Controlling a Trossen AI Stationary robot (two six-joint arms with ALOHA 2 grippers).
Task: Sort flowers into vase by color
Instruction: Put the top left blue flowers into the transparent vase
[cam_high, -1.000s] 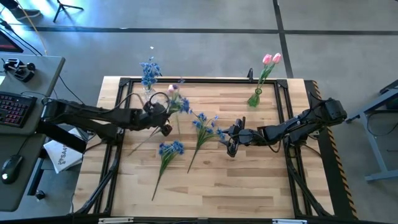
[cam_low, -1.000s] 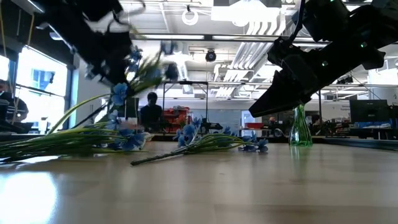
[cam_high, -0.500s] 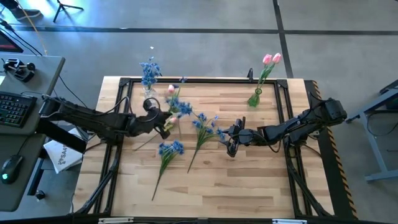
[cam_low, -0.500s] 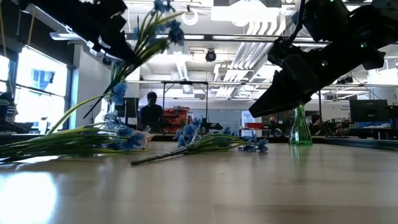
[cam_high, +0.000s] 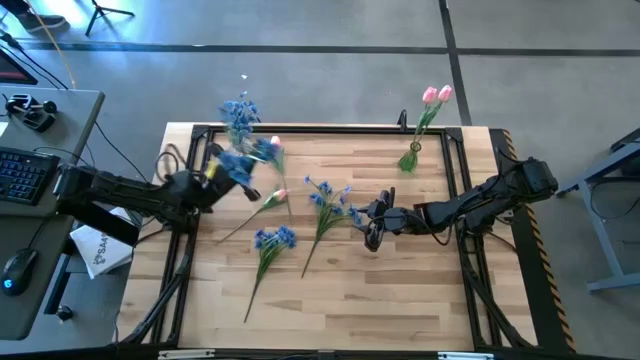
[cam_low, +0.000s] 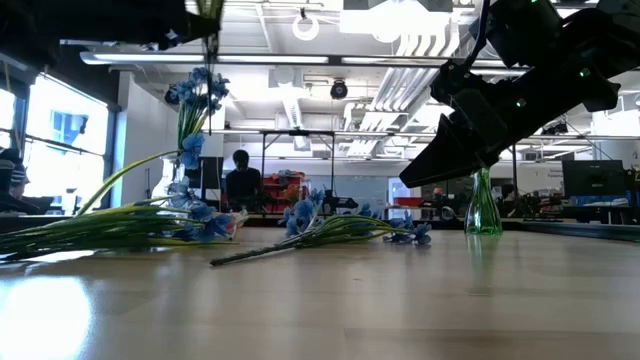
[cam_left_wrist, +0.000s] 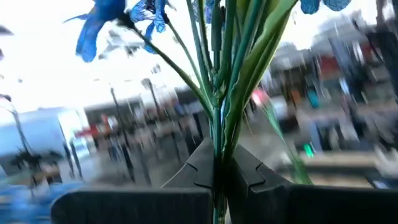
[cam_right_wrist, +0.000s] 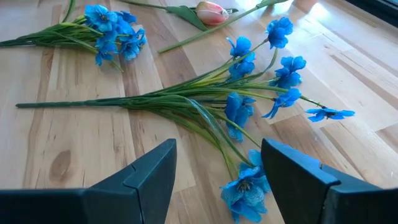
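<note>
Left pincer (cam_high: 222, 170) now drawn back toward the desk's left edge, clenched on a blue-blossomed green-stemmed spray (cam_left_wrist: 214, 93); a second ago working over the loose stems mid-desk. Spray lifted clear of the wooden desk (cam_high: 400, 300), heads near the clear vase of blue flowers (cam_high: 238, 118) at the far left corner. Likely meaning: delivery to that vase close at hand.

Unmoved on the desk: two pink tulips (cam_high: 275, 196), two blue sprays (cam_high: 330, 205) (cam_high: 272, 240). Green glass vase with pink tulips (cam_high: 412, 155) at the far right.

Right pincer (cam_right_wrist: 217, 180) parked mid-desk, released, fingers spread over a blue spray (cam_right_wrist: 249, 106).

Left wrist view alone proves the grip on the stem; high view blurs it. Low view shows height off the desk.
</note>
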